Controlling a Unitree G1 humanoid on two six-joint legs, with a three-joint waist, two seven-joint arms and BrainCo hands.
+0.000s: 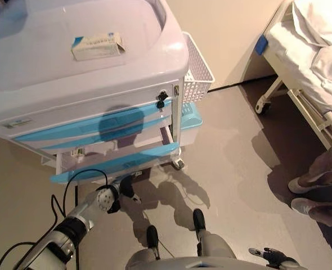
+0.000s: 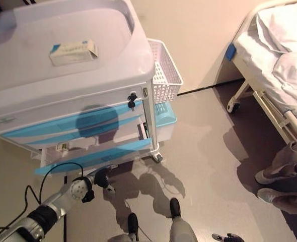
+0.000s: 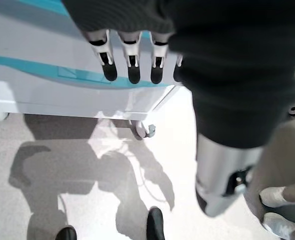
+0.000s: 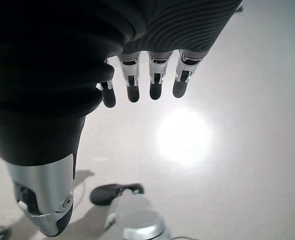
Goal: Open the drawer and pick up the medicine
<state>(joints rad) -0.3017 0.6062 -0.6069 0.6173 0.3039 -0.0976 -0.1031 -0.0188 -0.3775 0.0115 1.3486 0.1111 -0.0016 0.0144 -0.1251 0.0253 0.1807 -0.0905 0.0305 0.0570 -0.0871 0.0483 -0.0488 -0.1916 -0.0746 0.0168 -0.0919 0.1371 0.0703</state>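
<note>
A pale cart (image 1: 53,104) has drawers with blue handles. One lower drawer (image 1: 115,163) stands pulled out a little, and a small pale item (image 1: 77,152) shows inside it near its left end. A white and blue medicine box (image 1: 97,46) lies on the cart's top. My left hand (image 1: 124,191) hangs just below and in front of the pulled-out drawer, touching nothing. In the left wrist view its fingers (image 3: 132,65) are straight and point at the cart's blue handle strip (image 3: 47,70). My right hand (image 1: 273,257) is low at my right side, its fingers (image 4: 155,80) straight over bare floor.
A white wire basket (image 1: 197,70) hangs on the cart's right side, with a blue bin (image 1: 189,118) under it. The cart stands on castors (image 1: 178,164). A hospital bed (image 1: 306,56) is at the right, and a person's shoes (image 1: 312,197) are beside it.
</note>
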